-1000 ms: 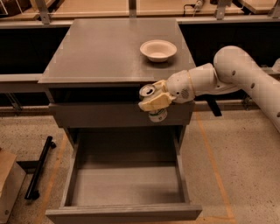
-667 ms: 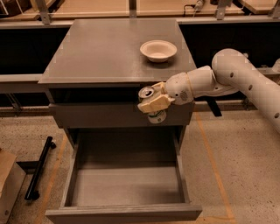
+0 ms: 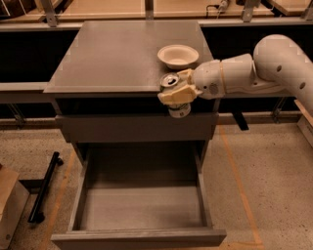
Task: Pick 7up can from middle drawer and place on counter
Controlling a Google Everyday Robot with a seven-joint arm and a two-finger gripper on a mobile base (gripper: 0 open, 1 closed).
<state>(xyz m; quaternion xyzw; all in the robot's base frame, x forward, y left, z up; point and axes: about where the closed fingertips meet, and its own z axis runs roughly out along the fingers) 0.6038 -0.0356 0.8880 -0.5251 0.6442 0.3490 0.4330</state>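
Observation:
My gripper (image 3: 175, 93) is shut on the 7up can (image 3: 171, 81), whose silver top with pull tab shows above the fingers (image 3: 177, 94). The can hangs at the front right edge of the counter (image 3: 117, 53), at about the height of the top slab, tilted slightly. The arm comes in from the right. The middle drawer (image 3: 142, 202) stands pulled out below, its grey floor bare.
A white bowl (image 3: 178, 55) sits on the counter's right side, just behind the can. A closed grey drawer front (image 3: 132, 128) lies under the top slab. A black bar (image 3: 45, 187) and a box corner (image 3: 10, 205) lie on the floor at left. Wooden tabletops (image 3: 176, 9) stand behind.
The gripper with the can has risen a little and shifted slightly right, toward the counter's front edge. The drawer and bowl have not moved.

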